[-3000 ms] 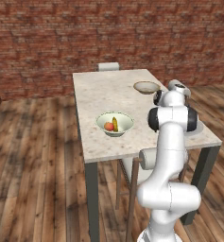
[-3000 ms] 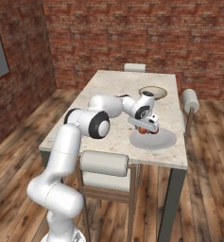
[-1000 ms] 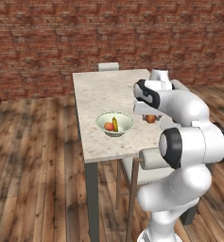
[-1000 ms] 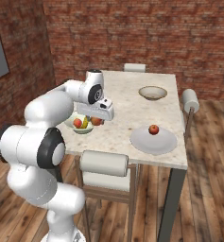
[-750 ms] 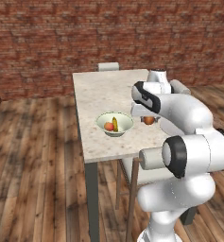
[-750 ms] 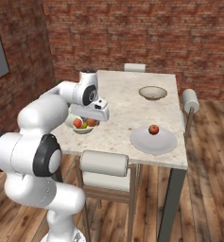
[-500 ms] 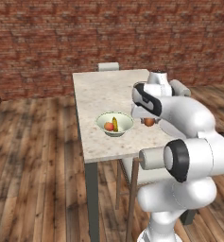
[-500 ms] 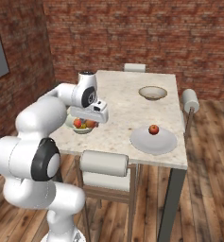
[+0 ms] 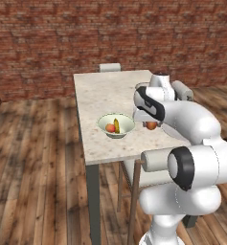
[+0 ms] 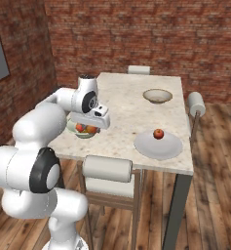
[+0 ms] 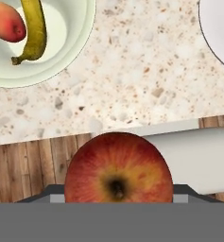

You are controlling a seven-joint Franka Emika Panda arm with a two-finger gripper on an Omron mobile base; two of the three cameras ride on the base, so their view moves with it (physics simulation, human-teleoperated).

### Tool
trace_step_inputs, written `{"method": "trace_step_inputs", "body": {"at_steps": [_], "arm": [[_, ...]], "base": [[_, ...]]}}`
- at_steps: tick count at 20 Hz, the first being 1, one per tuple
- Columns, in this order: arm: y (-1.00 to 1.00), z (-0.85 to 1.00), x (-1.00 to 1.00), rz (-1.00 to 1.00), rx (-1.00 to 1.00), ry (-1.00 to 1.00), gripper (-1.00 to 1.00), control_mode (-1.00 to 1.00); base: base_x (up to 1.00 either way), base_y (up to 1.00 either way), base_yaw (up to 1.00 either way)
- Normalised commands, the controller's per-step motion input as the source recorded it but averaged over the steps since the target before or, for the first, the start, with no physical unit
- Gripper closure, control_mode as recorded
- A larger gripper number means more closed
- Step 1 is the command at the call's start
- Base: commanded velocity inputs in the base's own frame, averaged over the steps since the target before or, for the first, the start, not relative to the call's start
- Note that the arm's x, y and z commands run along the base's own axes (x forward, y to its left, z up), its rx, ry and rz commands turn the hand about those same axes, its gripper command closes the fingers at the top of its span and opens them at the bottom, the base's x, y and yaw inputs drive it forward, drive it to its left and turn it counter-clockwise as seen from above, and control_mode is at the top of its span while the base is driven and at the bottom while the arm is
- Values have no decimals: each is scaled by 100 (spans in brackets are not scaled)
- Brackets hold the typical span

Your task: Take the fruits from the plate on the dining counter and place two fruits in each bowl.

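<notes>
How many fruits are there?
4. A banana and a red fruit in the green bowl, the held apple in the jaws, the last apple on the plate. Others could hide behind the arm.

Pale green-white bowl [image 9: 116,126] near left edge of beige speckled bench [image 9: 105,91] holds banana [image 11: 34,33] and orange-red fruit [image 11: 7,22]. Red apple [image 11: 118,168] held in tool [image 11: 118,196]. Another apple [image 10: 158,134] on grey-white plate [image 10: 158,146], right. Tan bowl [image 10: 157,95] far right, upright.
</notes>
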Motion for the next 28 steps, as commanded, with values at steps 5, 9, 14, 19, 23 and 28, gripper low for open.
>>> {"method": "trace_step_inputs", "body": {"at_steps": [5,9,14,19,23,28], "arm": [[0,0,0,0,0,0,100,100],[0,0,0,0,0,0,100,100],[0,0,0,0,0,0,100,100],[0,0,0,0,0,0,100,100],[0,0,0,0,0,0,100,100],[0,0,0,0,0,0,100,100]], "base": [[-37,-28,3],[-89,-100,2],[-73,-100,8],[-36,-100,42],[-29,-100,44],[-24,-100,45]]}}
